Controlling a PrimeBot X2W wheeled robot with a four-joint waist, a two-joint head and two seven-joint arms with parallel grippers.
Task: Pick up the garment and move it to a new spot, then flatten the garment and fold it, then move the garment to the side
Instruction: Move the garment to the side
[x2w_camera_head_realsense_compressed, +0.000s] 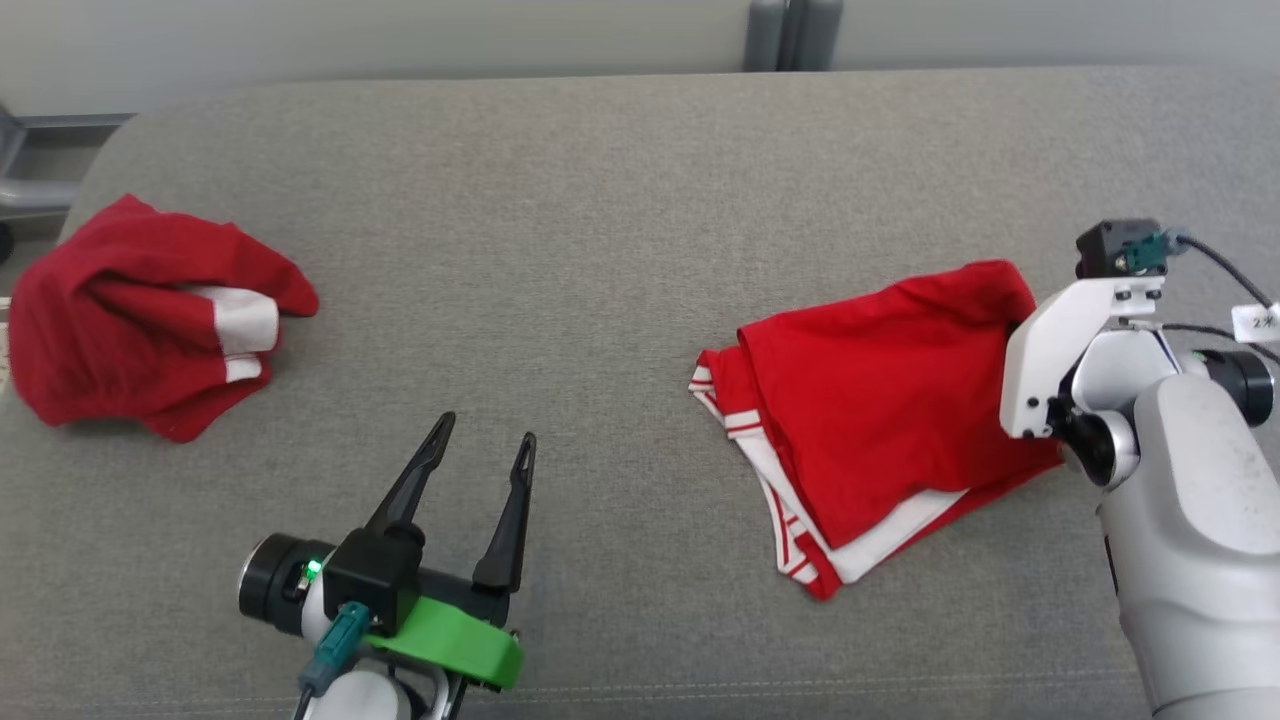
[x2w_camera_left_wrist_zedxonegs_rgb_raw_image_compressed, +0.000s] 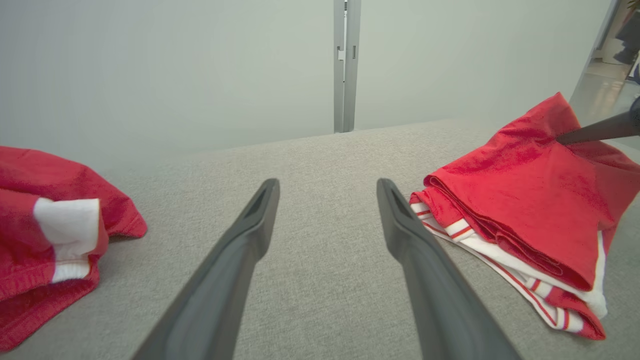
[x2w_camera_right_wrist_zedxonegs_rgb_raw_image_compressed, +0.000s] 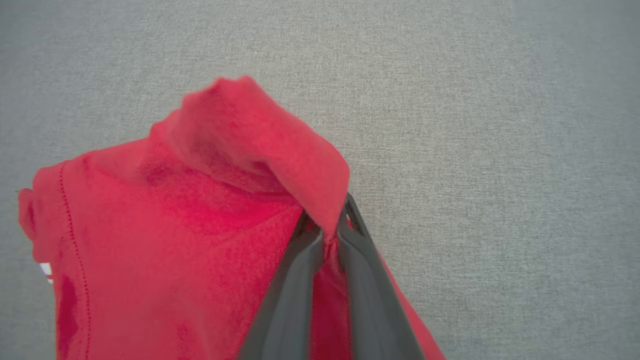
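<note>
So the right fingers (x2w_camera_right_wrist_zedxonegs_rgb_raw_image_compressed: 314, 242) are pinched together on a corner of the folded red garment (x2w_camera_head_realsense_compressed: 880, 400), with the cloth bunched up into a little peak just past the tips. The rest of it lies flat on the grey fabric-covered counter (x2w_camera_head_realsense_compressed: 600, 250), trailing out from that pinch, white striped trim peeking from under the top layer on the side away from the grip. Since it already looks folded, my guess is this grab is for the last bit, sliding it off to the side.

The left fingers (x2w_camera_head_realsense_compressed: 420, 470) are spread wide with nothing between them, hovering over bare counter. The folded piece sits off to their right, well apart, and a second crumpled red garment (x2w_camera_head_realsense_compressed: 130, 320) sits off to their left. They are on the move just now.

One thing I'd worry about: it's only held by one corner. Pull too high and the top layer probably peels back and undoes the fold, so a low drag seems the safer bet.
</note>
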